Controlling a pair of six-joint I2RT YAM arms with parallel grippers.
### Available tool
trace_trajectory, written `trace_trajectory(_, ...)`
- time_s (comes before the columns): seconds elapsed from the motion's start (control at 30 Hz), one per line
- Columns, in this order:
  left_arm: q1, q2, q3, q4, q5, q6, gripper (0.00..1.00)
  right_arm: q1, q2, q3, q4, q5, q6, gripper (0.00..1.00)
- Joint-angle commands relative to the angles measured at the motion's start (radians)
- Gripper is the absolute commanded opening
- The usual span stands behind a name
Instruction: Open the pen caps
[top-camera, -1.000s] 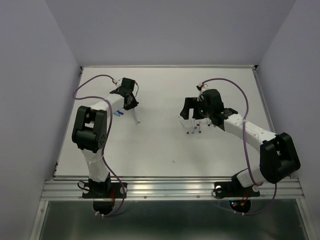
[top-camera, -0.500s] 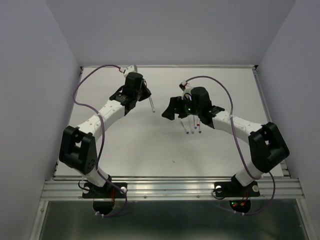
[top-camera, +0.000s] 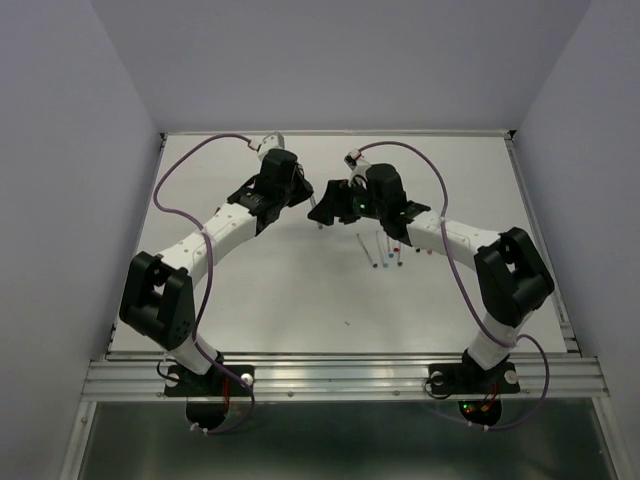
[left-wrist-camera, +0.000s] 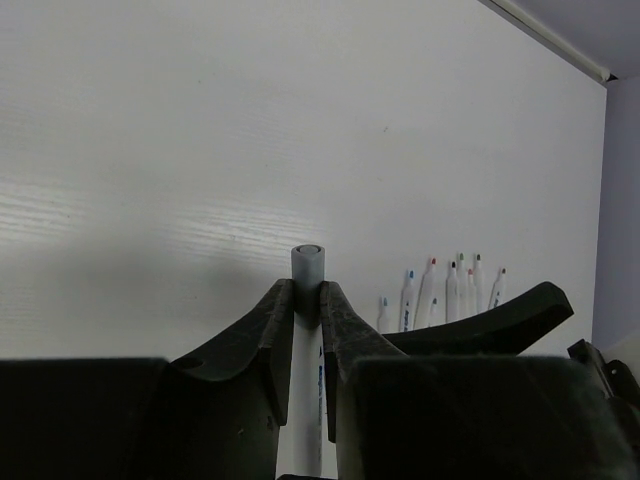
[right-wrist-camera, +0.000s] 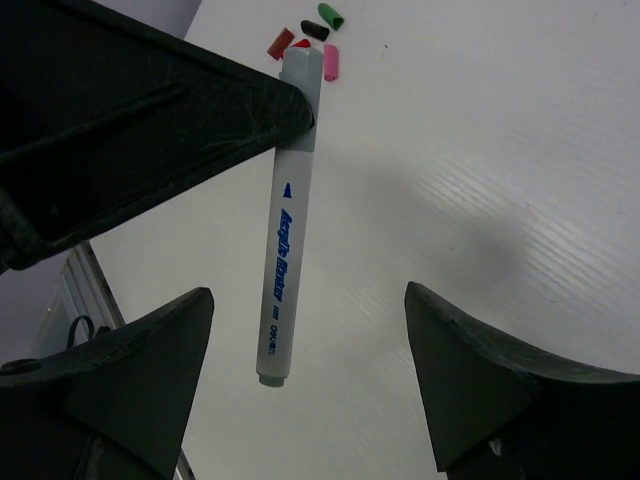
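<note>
Left pincer (left-wrist-camera: 307, 292) clamps one pen (right-wrist-camera: 284, 262); right pincer (right-wrist-camera: 308, 300) open before it. Loose caps (right-wrist-camera: 308, 38) and uncapped pens (left-wrist-camera: 442, 292) nearby: task probably nearly complete.

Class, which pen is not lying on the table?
The pen clamped in the left gripper, held in the air; the other pens lie together on the table.

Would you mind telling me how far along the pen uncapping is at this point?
Done: several uncapped pens lie together, coloured tips bare, and loose caps sit apart. In hand: the left gripper clamps one pen, with the open right gripper flanking its free end. Left: at least pulling that pen's cap.
</note>
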Motion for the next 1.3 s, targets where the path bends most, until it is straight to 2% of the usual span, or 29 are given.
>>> trace_trajectory(0.0, -0.014, -0.001, 0.007, 0.039, -0.005, -0.028, 0.0, 0.011, 0.024, 0.071, 0.077, -0.024, 0.028, 0.8)
trace_trajectory(0.03, -0.017, -0.003, 0.007, 0.045, -0.002, -0.034, 0.0, 0.011, 0.029, 0.079, 0.08, -0.029, 0.032, 0.74)
trace_trajectory(0.07, -0.017, -0.004, 0.004, 0.047, -0.001, -0.036, 0.0, 0.011, 0.032, 0.081, 0.083, -0.029, 0.038, 0.62)
trace_trajectory(0.17, -0.018, -0.011, -0.002, 0.06, 0.002, -0.045, 0.0, 0.011, 0.044, 0.09, 0.093, -0.029, 0.047, 0.45)
trace_trajectory(0.23, -0.02, -0.011, -0.002, 0.063, 0.004, -0.044, 0.0, 0.011, 0.045, 0.09, 0.1, -0.032, 0.053, 0.38)
trace_trajectory(0.33, -0.021, -0.006, -0.009, 0.071, -0.004, -0.047, 0.0, 0.011, 0.044, 0.088, 0.102, -0.044, 0.053, 0.13)
trace_trajectory(0.4, -0.021, -0.005, -0.016, 0.073, -0.025, -0.048, 0.0, 0.011, 0.036, 0.076, 0.1, -0.056, 0.047, 0.02)
trace_trajectory(0.57, -0.011, 0.029, -0.007, 0.148, -0.102, -0.04, 0.0, 0.011, -0.011, 0.001, 0.08, -0.116, 0.016, 0.01)
trace_trajectory(0.8, 0.052, 0.109, 0.091, 0.143, -0.138, -0.037, 0.0, 0.011, -0.126, -0.145, 0.057, -0.179, -0.02, 0.01)
trace_trajectory(0.97, 0.101, 0.123, 0.103, 0.159, -0.151, -0.051, 0.0, 0.011, -0.221, -0.264, 0.042, -0.167, -0.011, 0.01)
trace_trajectory(1.03, 0.112, 0.124, 0.103, 0.155, -0.14, -0.048, 0.0, 0.011, -0.241, -0.284, 0.027, -0.135, -0.01, 0.01)
trace_trajectory(1.13, 0.133, 0.105, 0.096, 0.117, -0.128, -0.025, 0.0, 0.011, -0.272, -0.286, -0.088, 0.079, -0.033, 0.01)
trace_trajectory(1.27, 0.172, 0.068, 0.064, 0.022, -0.126, 0.041, 0.0, -0.034, -0.274, -0.271, -0.185, 0.199, -0.041, 0.01)
